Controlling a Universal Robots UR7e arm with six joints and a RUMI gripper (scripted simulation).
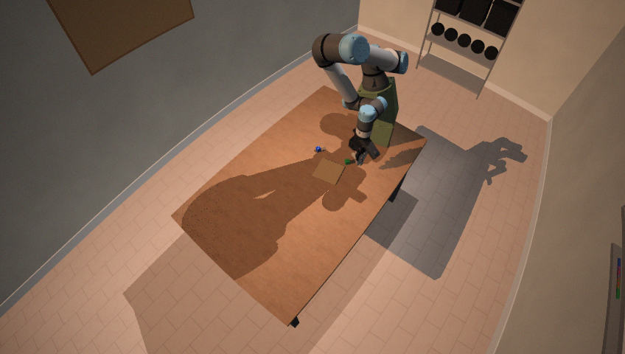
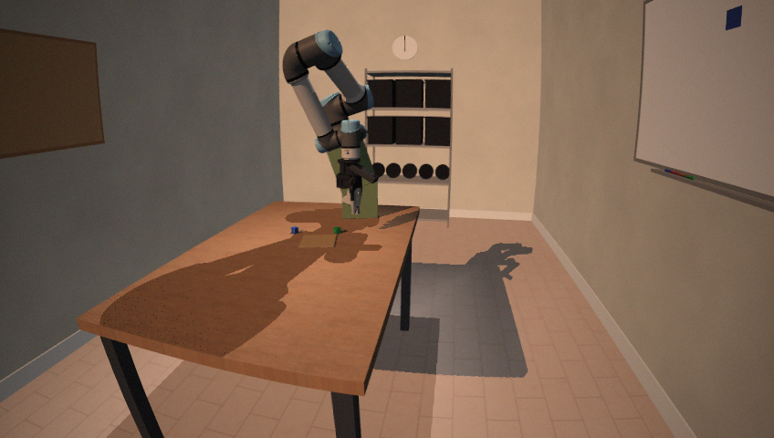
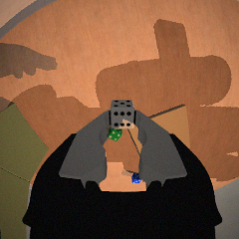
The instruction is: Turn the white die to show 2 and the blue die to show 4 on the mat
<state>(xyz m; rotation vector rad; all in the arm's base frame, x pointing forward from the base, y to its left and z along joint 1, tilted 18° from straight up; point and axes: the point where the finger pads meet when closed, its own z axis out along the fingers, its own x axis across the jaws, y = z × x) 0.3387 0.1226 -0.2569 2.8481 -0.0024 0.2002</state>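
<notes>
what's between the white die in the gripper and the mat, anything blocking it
Nothing visible blocks it. The gripper holds the white die above the table, apart from everything. The green die sits just off the mat's near corner, beside the path rather than on the mat, so lower clear of it. The blue die lies farther off.

Warm, moderately bright light casts hard, dark arm shadows across the table [image 2: 347, 374] and floor [image 2: 543, 347]; shadow edges jagged and speckled. Top view bows at its edges; wrist view soft, coarse
</notes>
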